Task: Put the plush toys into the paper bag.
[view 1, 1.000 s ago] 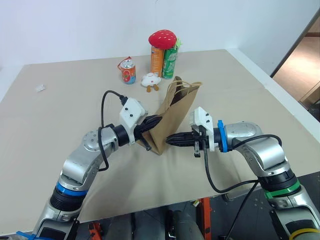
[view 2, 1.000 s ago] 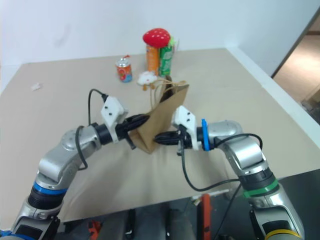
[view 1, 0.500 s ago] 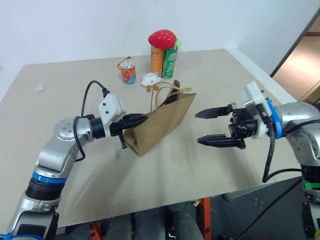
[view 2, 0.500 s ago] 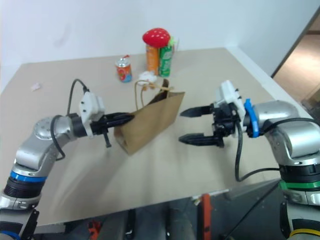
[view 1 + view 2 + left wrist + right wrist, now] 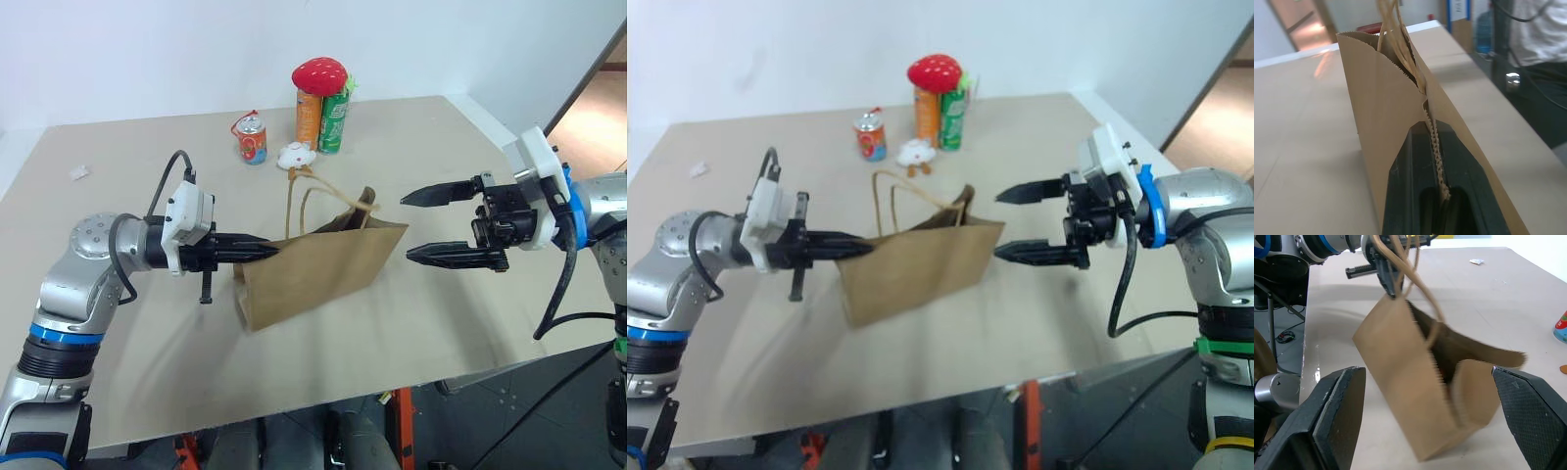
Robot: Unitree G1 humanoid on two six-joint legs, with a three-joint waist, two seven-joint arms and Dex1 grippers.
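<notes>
The brown paper bag [image 5: 328, 266] hangs tilted over the middle of the table, cord handles up, its mouth slightly open toward the right. My left gripper [image 5: 266, 252] is shut on the bag's upper left edge; in the left wrist view the black fingers [image 5: 1413, 191] pinch the paper. My right gripper [image 5: 408, 228] stands open just right of the bag, not touching it, its pads [image 5: 1337, 416] wide apart. A white-and-yellow plush toy [image 5: 294, 157] lies on the table behind the bag. The bag's inside [image 5: 1449, 350] is dark.
Behind the toy stand a red soda can [image 5: 249, 139], an orange can [image 5: 308, 119] and a green can [image 5: 334, 122], with a red strawberry-like thing [image 5: 318, 72] on top. A paper scrap [image 5: 78, 172] lies far left. The table's right edge [image 5: 509, 162] is near my right arm.
My right gripper has opened, let go of the bag and drawn away to the right and up. The left gripper has pulled the bag leftward, and the bag has swung broadside.
</notes>
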